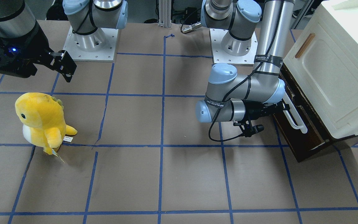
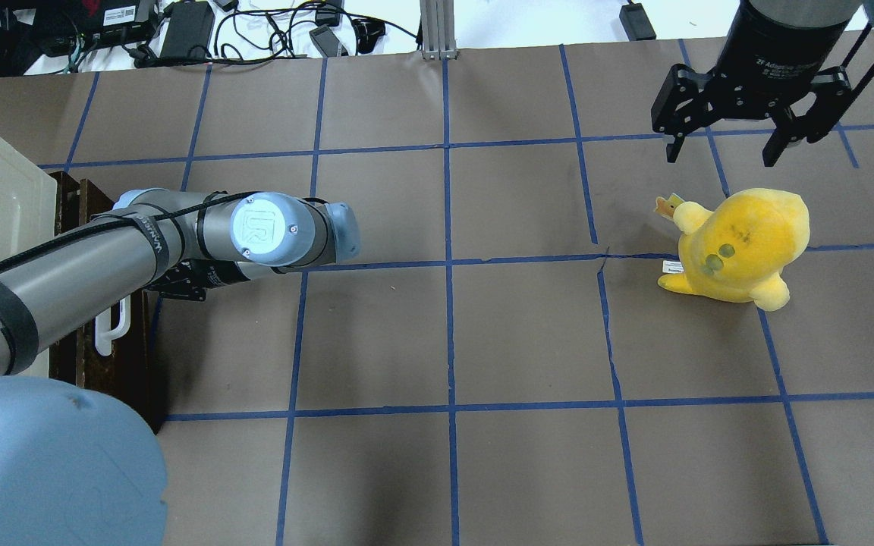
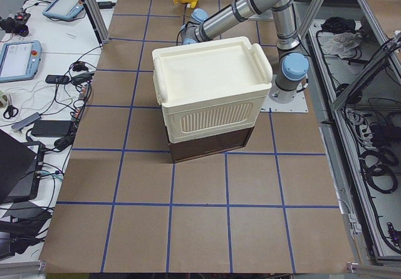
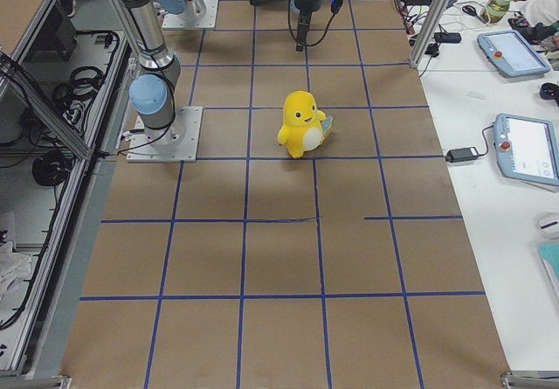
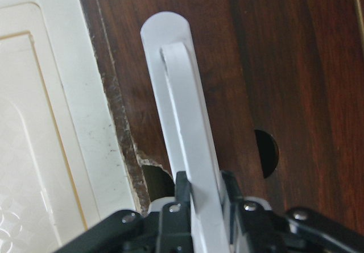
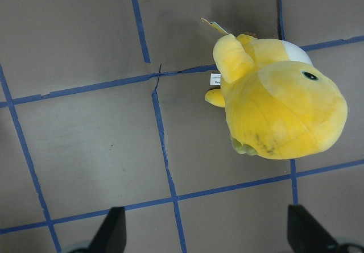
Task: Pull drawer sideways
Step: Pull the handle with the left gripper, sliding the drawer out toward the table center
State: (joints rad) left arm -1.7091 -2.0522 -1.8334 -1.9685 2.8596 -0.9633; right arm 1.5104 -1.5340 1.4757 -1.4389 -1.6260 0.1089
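The drawer point(image 1: 305, 137) has a dark brown wooden front and sits under the cream-white cabinet point(image 1: 337, 71) at the table's left end. Its long white bar handle point(image 1: 297, 120) runs along the front. My left gripper point(image 1: 286, 107) reaches sideways to the handle. In the left wrist view the gripper point(image 5: 206, 191) is shut on the white handle point(image 5: 176, 94), one black finger on each side. In the overhead view my left arm hides the gripper, and only the handle's near end point(image 2: 109, 332) shows. My right gripper point(image 2: 721, 155) hangs open and empty above the table, just beyond the plush.
A yellow plush dinosaur point(image 1: 42, 119) stands on the table on my right side, below the right gripper; it also shows in the right wrist view point(image 6: 278, 102). The cabinet door has a small wooden handle point(image 1: 305, 45). Brown paper with blue tape lines covers the table.
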